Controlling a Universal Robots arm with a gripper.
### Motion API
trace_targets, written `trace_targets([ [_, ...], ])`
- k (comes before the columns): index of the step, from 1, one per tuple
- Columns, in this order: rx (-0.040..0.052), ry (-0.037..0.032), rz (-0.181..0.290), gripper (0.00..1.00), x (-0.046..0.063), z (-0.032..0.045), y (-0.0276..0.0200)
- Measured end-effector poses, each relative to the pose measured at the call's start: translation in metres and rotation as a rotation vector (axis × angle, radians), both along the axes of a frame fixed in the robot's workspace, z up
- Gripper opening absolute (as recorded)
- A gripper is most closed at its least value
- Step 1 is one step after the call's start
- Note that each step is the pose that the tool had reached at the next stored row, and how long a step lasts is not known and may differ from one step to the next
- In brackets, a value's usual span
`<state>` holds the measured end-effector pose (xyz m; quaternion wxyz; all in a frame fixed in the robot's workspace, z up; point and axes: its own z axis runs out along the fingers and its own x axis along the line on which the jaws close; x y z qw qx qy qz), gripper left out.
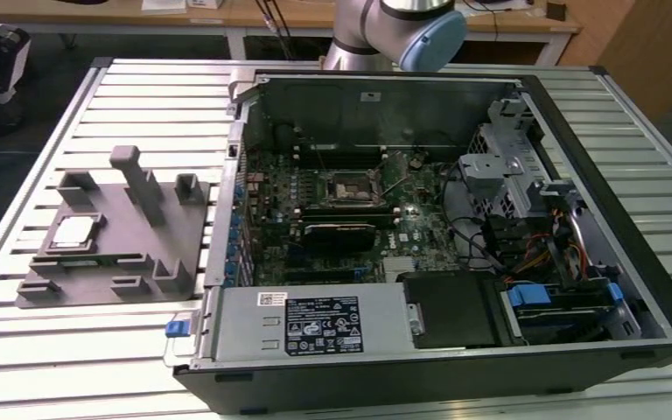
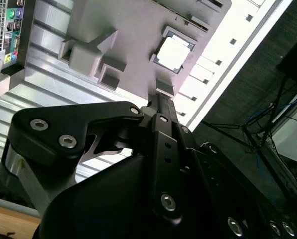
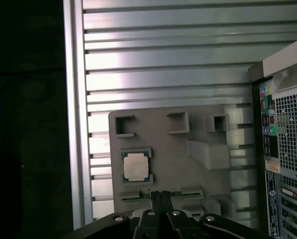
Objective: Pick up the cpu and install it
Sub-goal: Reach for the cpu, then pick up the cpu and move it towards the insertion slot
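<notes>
Cpu placement first: the chip lies flat, pale metal top up, in a square recess of a gray holder on the tabletop, outside the computer.

A slatted aluminium tabletop carries everything. Most of it is taken up by an open desktop computer case lying on its side, with its interior facing up. The robot arm rises behind the case at the far edge of the exterior view. Inside the case, the green motherboard fills the middle. A silver power supply runs along the near side, and a metal drive cage stands toward the exterior view's right. The square cpu socket sits near the middle of the board, with nothing silver in it.

To the exterior view's left of the case, just beside its wall, lies the gray holder, a flat plate with raised blocks and slots; it also appears in both wrist views. The cpu rests on the part of the plate away from the case.

The jaws are pressed together and hold nothing. In the first wrist view the dark fingertips hang over the holder's edge, near the cpu but clear of it.
</notes>
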<state>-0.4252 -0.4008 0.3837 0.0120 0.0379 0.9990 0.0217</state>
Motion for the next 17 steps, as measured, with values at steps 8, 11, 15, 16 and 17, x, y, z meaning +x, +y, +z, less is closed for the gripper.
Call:
trace_targets([
  [8, 0.0001, -0.0001, 0.0, 0.11, -0.018, -0.0014, 0.0],
  [11, 0.0001, 0.0002, 0.0, 0.11, -0.022, -0.0019, 0.0],
  [15, 0.0001, 0.0055, 0.0, 0.11, -0.025, -0.0039, 0.0],
  [16, -0.0001, 0.0071, 0.0, 0.11, -0.026, -0.0047, 0.0],
  [17, -0.0001, 0.0071, 0.0, 0.11, -0.026, -0.0054, 0.0],
])
